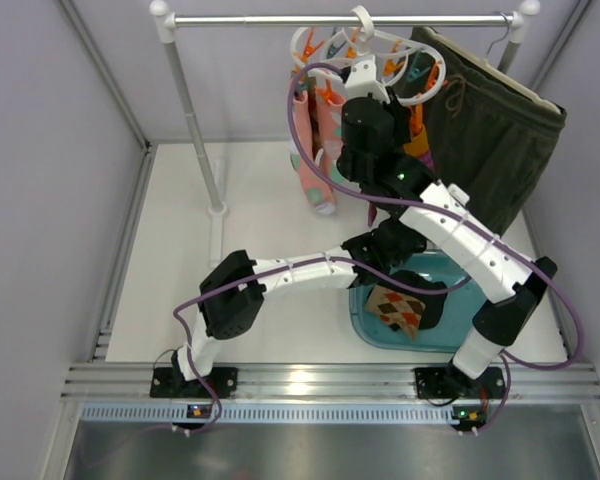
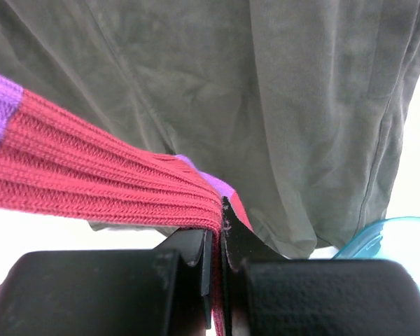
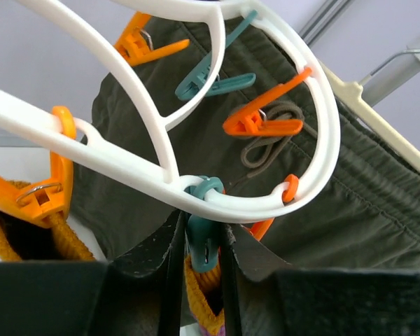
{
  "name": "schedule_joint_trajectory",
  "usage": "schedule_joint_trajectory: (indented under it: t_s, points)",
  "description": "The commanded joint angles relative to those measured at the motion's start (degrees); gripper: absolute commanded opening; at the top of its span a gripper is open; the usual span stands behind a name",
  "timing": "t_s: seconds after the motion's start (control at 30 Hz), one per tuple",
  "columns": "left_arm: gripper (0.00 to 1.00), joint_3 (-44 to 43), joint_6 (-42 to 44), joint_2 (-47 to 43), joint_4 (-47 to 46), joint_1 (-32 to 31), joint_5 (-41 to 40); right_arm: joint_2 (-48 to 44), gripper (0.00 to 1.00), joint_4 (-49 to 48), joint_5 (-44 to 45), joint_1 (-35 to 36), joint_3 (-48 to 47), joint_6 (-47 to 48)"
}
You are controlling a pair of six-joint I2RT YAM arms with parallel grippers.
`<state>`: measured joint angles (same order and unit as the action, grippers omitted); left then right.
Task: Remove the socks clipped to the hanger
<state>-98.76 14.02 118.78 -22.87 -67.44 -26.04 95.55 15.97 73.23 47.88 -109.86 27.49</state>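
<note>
from above you cannot see either tool tip: the left one lies under the right arm, and the right one is hidden behind its own wrist, up at the hanger (image 3: 119,164) on the rail (image 1: 340,18). in the left wrist view the left tool (image 2: 217,227) is clenched on a ribbed magenta sock (image 2: 91,175) with purple bands. the sock stretches off to the left, and both its ends are cut off or hidden behind the tool body. behind it hang the olive shorts (image 2: 280,98), and a corner of the teal bin (image 2: 378,238) shows at the right edge. in the right wrist view the right tool (image 3: 203,252) is closed on a teal clip (image 3: 203,234) at the hanger's lower rim, one finger pressed to each side. below that clip you see only an orange ribbed cuff (image 3: 199,297) with a purple edge. the rest is blocked, so you cannot tell whether it belongs to the magenta sock. two pink socks (image 1: 315,150) hang clipped at the hanger's left side, over the surface (image 1: 260,200). an argyle sock (image 1: 398,308) and a black sock (image 1: 432,300) lie in the bin, partly covered by the left arm.
</note>
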Motion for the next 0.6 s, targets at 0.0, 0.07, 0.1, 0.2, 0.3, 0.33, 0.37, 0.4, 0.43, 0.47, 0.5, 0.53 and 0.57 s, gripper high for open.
schedule_joint_trajectory:
  t_s: [0.0, 0.07, 0.1, 0.2, 0.3, 0.33, 0.37, 0.4, 0.43, 0.47, 0.5, 0.53, 0.57]
  points:
    - [0.0, 1.2, -2.4, -3.3, -1.4, 0.6, 2.0, -0.7, 0.07, -1.4, -0.2, -0.3, -0.1, -0.8]
    - [0.0, 2.4, -3.1, -3.5, -1.4, 1.0, 2.4, -1.2, 0.01, 1.7, -1.7, -0.2, -0.7, -3.4]
    - [0.0, 2.7, -3.4, -3.6, -1.4, 1.0, 2.5, -1.6, 0.0, 4.0, -3.4, -0.2, -0.9, -6.1]
    - [0.0, 4.4, -4.3, -3.6, -1.4, 1.0, 2.3, -2.8, 0.0, 7.4, -7.1, -0.2, -1.6, -10.5]
    - [0.0, 6.6, -5.4, -4.7, -1.4, 1.0, 2.0, -3.2, 0.0, 11.1, -9.5, -0.2, -2.9, -12.9]
    - [0.0, 7.4, -6.0, -6.7, -1.4, 1.0, 2.0, -3.2, 0.0, 11.8, -9.9, -0.2, -2.9, -13.2]
    - [0.0, 10.4, -6.8, -8.0, -1.4, 0.9, 2.0, -3.8, 0.0, 12.3, -11.4, -0.2, -2.9, -14.0]
    - [0.0, 11.9, -8.9, -9.6, -1.4, 0.8, 2.9, -4.1, 0.0, 12.9, -12.4, -0.2, -2.8, -14.6]
    - [0.0, 13.8, -10.1, -11.5, -1.4, 0.7, 3.8, -4.4, 0.01, 13.5, -14.0, -0.3, -2.7, -15.4]
    - [0.0, 17.0, -11.1, -15.1, -1.4, 0.6, 4.2, -5.3, 0.02, 14.7, -16.9, -0.6, -2.4, -16.7]
    - [0.0, 19.0, -13.0, -17.2, -1.3, 0.2, 4.7, -5.6, 0.02, 15.2, -18.0, -0.8, -2.0, -17.2]
    - [0.0, 20.8, -13.7, -19.1, -1.4, -0.1, 4.9, -6.0, 0.02, 15.9, -19.3, -0.9, -1.8, -17.7]
    - [0.0, 22.2, -13.8, -22.5, -1.4, -1.3, 4.9, -6.8, 0.02, 16.8, -22.4, -1.1, -1.5, -18.6]
